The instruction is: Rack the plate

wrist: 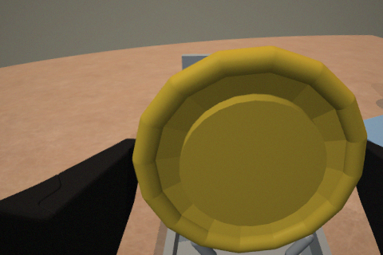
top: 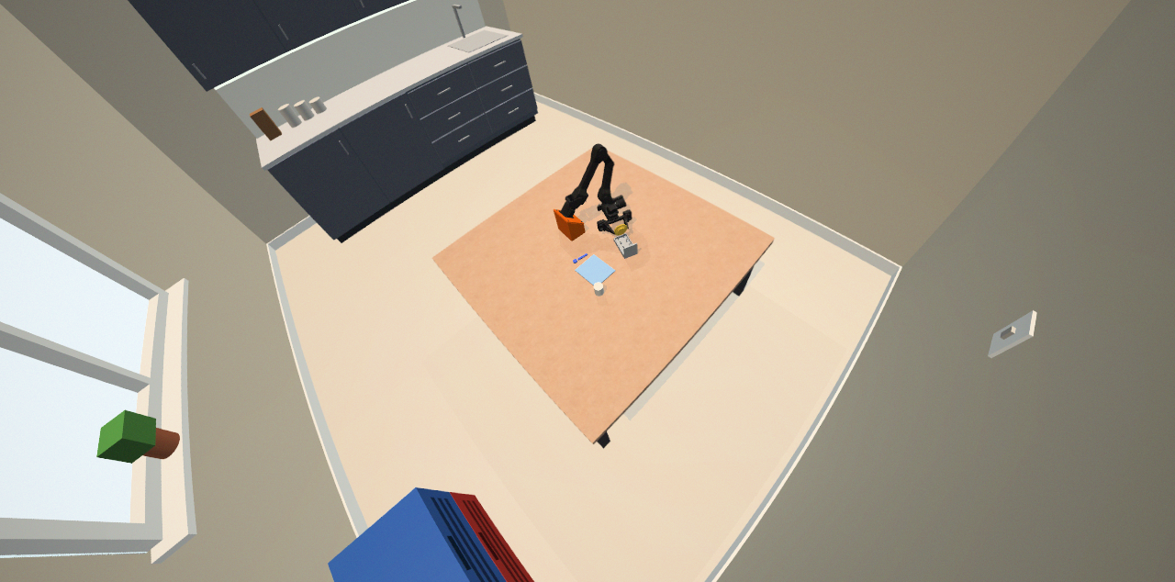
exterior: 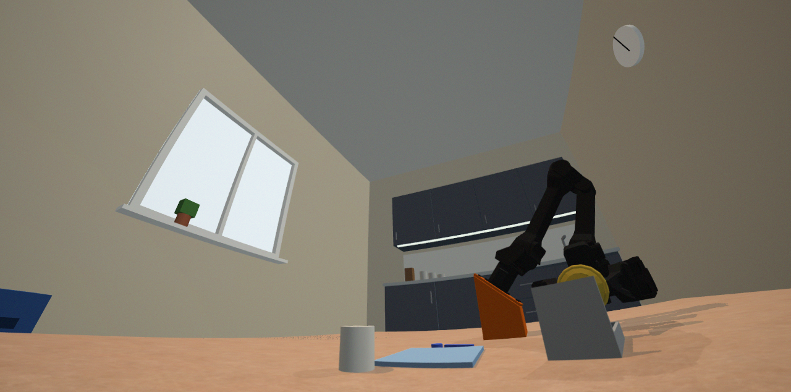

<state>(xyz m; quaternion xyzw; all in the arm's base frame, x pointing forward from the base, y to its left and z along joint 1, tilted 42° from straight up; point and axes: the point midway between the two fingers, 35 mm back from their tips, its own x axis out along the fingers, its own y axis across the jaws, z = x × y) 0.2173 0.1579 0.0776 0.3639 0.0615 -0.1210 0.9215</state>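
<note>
- Gripper (top: 616,226) (exterior: 584,284) (wrist: 250,153): fingers stand wide apart, not at full opening, and clamp the plate (top: 621,229) (exterior: 581,273) (wrist: 253,163) across its rim
- Finger positions, wrist view: one finger bears on the rim near 9 o'clock, the other near 3 o'clock
- Plate attitude: on edge, broad face toward the wrist camera
- Plate location, top view: at the 11 o'clock side of the grey dish rack (top: 629,251) (exterior: 575,323) (wrist: 192,61), close to its end; the rack's tall end panel is at the opposite end
- Rack rails (wrist: 300,245): two rounded ends show below the plate, near 5 and 7 o'clock in the wrist view
- Seating: the end panel hides the plate's lower part in the exterior view; contact between plate and rails cannot be determined
- Arm (top: 598,155) (exterior: 561,174): rises from the orange base (top: 571,229) (exterior: 500,315), bends at the top and descends to the gripper; the base is between 9 and 10 o'clock from the rack in the top view
- Light-blue flat square (top: 595,270) (exterior: 431,356) (wrist: 375,129): lies on the table (top: 525,283) (exterior: 193,359) (wrist: 72,100) at 8 o'clock from the rack, top view
- Pale cup (top: 598,289) (exterior: 356,348): upright, just beside the square at its 6 o'clock corner, top view
</note>
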